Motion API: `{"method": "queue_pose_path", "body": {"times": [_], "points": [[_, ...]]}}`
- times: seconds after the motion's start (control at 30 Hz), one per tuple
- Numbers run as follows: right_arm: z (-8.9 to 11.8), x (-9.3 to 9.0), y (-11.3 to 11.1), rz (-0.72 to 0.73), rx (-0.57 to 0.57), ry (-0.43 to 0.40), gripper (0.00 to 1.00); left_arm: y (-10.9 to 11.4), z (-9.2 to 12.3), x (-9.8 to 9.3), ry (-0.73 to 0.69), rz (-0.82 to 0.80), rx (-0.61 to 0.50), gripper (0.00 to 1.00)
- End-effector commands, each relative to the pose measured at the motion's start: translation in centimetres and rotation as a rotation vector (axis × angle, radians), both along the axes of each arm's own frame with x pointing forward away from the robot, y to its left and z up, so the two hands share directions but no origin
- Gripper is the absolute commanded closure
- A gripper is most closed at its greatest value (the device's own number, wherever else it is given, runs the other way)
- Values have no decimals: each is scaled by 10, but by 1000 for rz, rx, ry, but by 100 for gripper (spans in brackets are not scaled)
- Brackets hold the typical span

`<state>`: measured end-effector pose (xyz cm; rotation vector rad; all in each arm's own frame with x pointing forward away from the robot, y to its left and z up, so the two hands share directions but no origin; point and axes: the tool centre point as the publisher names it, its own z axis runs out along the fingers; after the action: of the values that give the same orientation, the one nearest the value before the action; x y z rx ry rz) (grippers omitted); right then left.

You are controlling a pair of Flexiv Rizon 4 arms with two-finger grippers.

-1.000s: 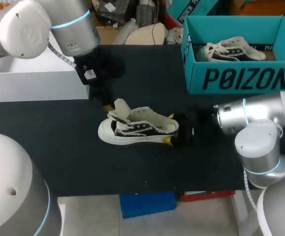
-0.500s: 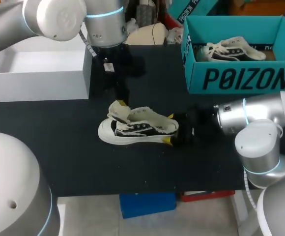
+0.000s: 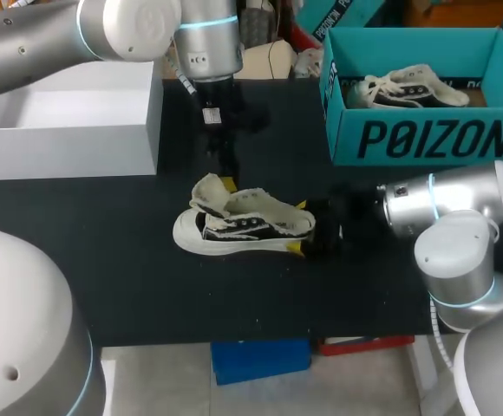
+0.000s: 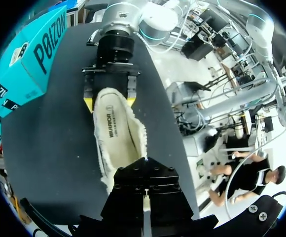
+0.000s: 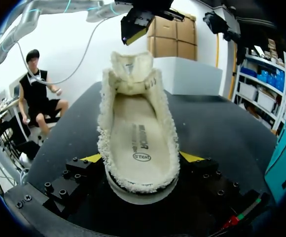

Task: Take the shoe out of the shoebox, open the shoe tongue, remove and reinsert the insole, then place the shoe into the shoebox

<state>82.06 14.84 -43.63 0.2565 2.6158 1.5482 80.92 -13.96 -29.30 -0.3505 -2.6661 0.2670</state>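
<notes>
Right gripper (image 3: 299, 227) pinches the seemingly light, floppy shoe (image 3: 234, 230) at its stiffer heel; left gripper's (image 3: 225, 178) grip I can't tell

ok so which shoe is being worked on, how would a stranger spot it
On the black table, look mid-table, beside the teal cardboard shoebox. There lies a black-and-cream canvas sneaker with frayed edges. Unlike the matching sneaker inside the box, its tongue is folded up and the right end effector clamps its heel.
</notes>
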Motion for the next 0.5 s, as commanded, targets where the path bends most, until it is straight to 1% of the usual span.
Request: {"method": "queue_pose_path", "body": {"times": [0.03, 0.43, 0.5], "points": [[-1, 1, 0, -1, -2, 1, 100, -2, -6, 3, 42, -9, -1, 100], [-1, 1, 0, -1, -2, 1, 100, -2, -6, 3, 42, -9, -1, 100], [-1, 1, 0, -1, -2, 1, 100, -2, -6, 3, -12, 28, 33, 100]]}}
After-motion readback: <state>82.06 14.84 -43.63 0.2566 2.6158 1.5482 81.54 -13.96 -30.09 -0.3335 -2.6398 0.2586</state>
